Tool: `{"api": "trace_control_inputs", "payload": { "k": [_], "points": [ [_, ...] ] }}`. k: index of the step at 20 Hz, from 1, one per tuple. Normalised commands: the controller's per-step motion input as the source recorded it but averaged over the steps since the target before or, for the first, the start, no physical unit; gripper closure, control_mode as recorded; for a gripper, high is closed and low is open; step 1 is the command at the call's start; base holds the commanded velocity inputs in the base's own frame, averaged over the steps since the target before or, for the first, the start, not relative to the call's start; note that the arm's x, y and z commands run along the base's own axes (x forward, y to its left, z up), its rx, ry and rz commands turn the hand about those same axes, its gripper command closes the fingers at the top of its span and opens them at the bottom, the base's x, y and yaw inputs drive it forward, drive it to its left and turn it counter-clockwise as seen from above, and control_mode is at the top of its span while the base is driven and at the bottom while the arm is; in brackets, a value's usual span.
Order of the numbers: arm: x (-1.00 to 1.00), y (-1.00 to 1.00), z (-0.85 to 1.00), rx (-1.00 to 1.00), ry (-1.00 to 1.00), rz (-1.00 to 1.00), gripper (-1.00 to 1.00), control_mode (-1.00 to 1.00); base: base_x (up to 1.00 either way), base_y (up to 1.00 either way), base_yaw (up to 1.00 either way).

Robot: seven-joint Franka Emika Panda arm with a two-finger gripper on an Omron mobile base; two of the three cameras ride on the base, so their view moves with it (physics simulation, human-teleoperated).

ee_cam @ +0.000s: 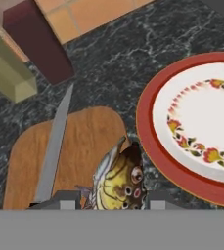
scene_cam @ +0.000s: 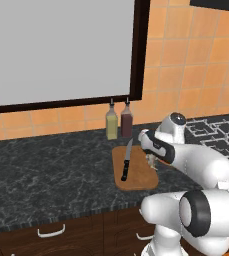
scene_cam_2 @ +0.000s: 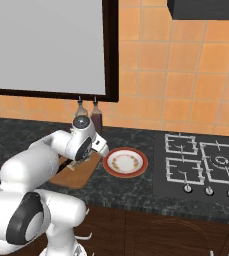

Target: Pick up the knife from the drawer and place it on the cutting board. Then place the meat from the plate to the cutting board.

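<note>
**Knife on the board, meat between the claw tips at the board's edge**

The knife (scene_cam: 127, 161) lies flat on the cutting board (scene_cam: 138, 179), on its left part, with the black handle toward the front of the surface (scene_cam: 46, 170) and the grey blade pointing to the back wall; the blade tip reaches a little past the far edge of the board. The board itself rests on the black marbled surface, in front of two bottles, one yellowish (scene_cam: 112, 123) and one dark red (scene_cam: 127, 122), which stand side by side against the orange tiles.

The white arm bends low over the right side of the board. In the hand view the claw (ee_cam: 114, 201) has its two dark tips on either side of the meat (ee_cam: 117, 179), a small yellowish-brown lump that hangs in the claw above the right edge of the board, near the plate. The tips stand apart with the meat between them, and hold it.

The plate (scene_cam_2: 111, 166) with the red-brown rim lies just beside the board on its right, and its pale centre with a ring of small flowers is bare. To the right of the plate is the gas hob (scene_cam_2: 206, 170). In the left base view a drawer (scene_cam: 51, 235) with a curved silver handle shows under the surface, pushed in.
</note>
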Motion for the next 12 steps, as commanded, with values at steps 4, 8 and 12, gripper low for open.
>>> {"api": "trace_control_inputs", "payload": {
  "k": [4, 8, 12],
  "points": [
    [0.01, 0.39, -0.39, 0.00, 0.07, 0.00, 1.00, -1.00, 0.00, 0.00, 0.00],
    [0.12, 0.32, -0.35, 0.00, 0.03, 0.00, 1.00, -1.00, 0.00, 0.00, 0.00],
    [0.22, 0.25, -0.47, 0.00, 0.00, 0.02, 1.00, -1.00, 0.00, 0.00, 0.00]
  ]
}}
